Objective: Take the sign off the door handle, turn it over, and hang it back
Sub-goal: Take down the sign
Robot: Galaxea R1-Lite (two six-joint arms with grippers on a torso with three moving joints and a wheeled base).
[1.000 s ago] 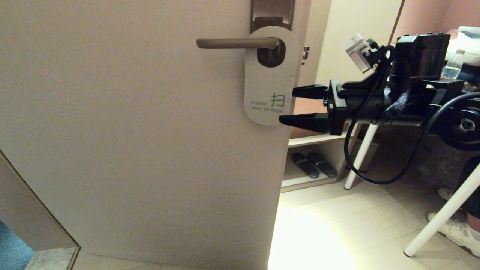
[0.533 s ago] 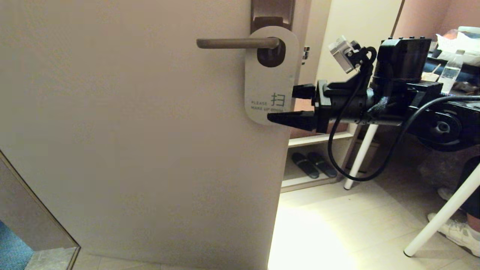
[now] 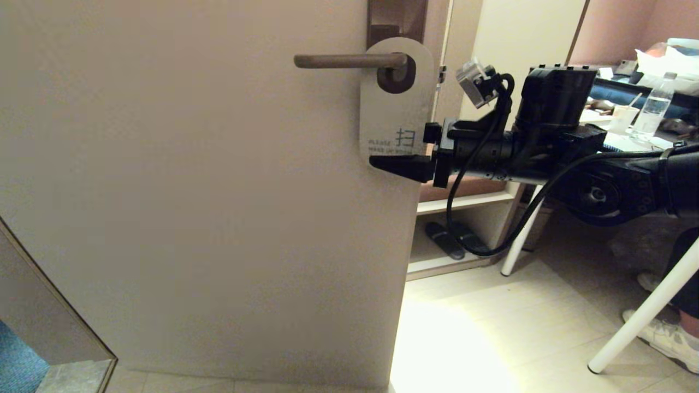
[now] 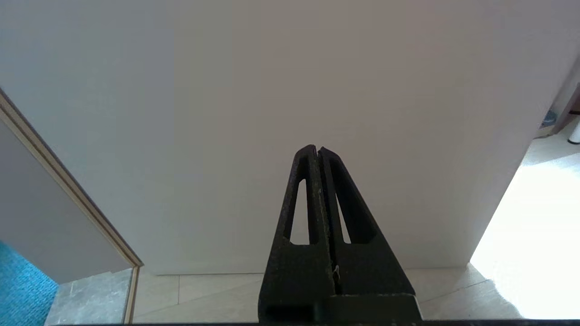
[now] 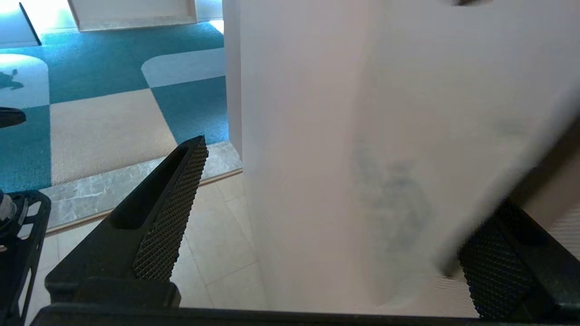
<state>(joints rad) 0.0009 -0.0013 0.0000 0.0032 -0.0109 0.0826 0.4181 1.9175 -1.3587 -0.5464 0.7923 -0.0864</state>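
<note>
Sign [image 3: 396, 103] hanging off-white face out on handle [image 3: 349, 60], hole round the lever. Right gripper [image 3: 407, 150] spread wide astride its lower right edge, one finger in front, one behind, not yet pinching. Left gripper [image 4: 318, 151] pressed closed, parked low by the door. Risk: closing off-centre, bending or dropping the card

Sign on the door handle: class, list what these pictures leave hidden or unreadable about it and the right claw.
- Sign, head view: back face turned to the door.
- Sign lettering, right wrist view: blurred.
- Right claw, head view: far finger behind the sign.
- Door handle plate: cut off at the top edge.
</note>
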